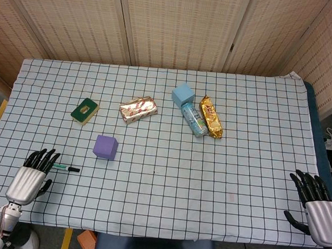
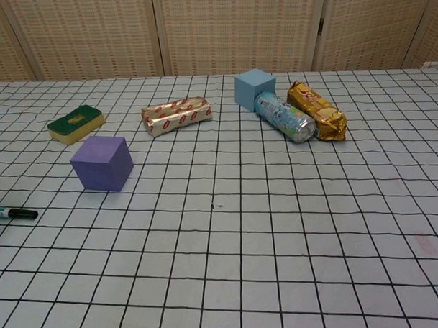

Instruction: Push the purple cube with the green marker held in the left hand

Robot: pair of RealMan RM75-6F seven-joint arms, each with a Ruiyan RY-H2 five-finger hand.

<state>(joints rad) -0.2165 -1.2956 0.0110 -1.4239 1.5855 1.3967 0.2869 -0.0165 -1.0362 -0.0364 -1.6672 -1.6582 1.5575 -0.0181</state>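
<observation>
The purple cube [image 1: 105,147] [image 2: 102,163] stands on the checked tablecloth, left of the middle. The green marker [image 1: 66,167] [image 2: 12,212] lies flat on the cloth to the cube's front left, its black tip pointing right. My left hand [image 1: 32,177] hovers above the table's front left corner with fingers spread, fingertips close to the marker's left end; it holds nothing. My right hand [image 1: 317,207] hovers above the front right corner, fingers spread, nothing in it. Neither hand shows in the chest view.
Behind the cube lie a green-and-yellow sponge [image 1: 85,110] [image 2: 76,124] and a red-and-white foil pack [image 1: 138,109] [image 2: 176,114]. Further right are a light blue cube [image 1: 182,94] [image 2: 254,87], a lying can [image 1: 194,119] [image 2: 284,116] and a gold snack packet [image 1: 211,116] [image 2: 316,111].
</observation>
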